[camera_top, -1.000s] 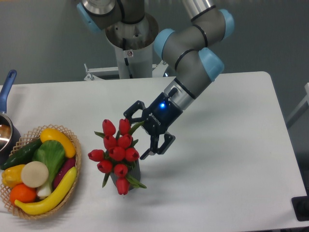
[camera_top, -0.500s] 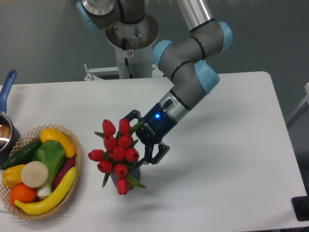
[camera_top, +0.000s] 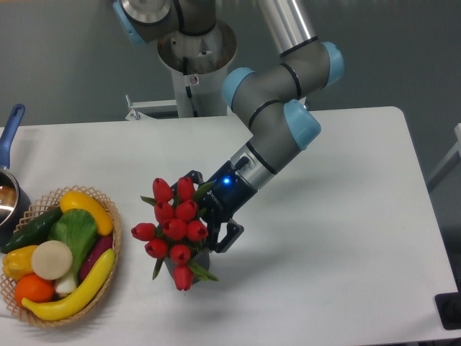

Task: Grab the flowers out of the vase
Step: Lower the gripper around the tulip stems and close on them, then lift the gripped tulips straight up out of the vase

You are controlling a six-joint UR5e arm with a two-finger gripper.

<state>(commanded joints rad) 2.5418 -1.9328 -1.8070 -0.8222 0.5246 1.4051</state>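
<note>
change: since a second ago the gripper has slid a little further down and to the left, close by the bouquet's right side; the flowers, vase and basket lie where they lay.
table: white table, bare in its near right part.
basket: wicker basket at the near left edge, holding a long yellow banana, an orange, a white onion, a green leafy vegetable, a cucumber, a purple aubergine and a yellow pepper.
flowers: red tulip flowers with green leaves, standing in the vase a little right of the basket; the heads fan out over the vase mouth and one bud hangs low at the front.
vase: dark ribbed vase, upright on the table, mostly hidden under the blooms; only its right side shows.
gripper: black fingers spread apart, one finger just right of the blooms near the vase rim, the other behind the top buds; nothing is clamped between them. whether the fingers touch the stems cannot be told, as petals cover that part.
in the way: the tulip heads and leaves crowd the gap between the fingers and hide the stems; the basket sits apart from the arm, to the left.
pot: blue-handled pot at the far left edge, behind the basket, partly cut off.
arm: grey arm with light blue joint caps, reaching down from its base at the far side of the table.
</note>
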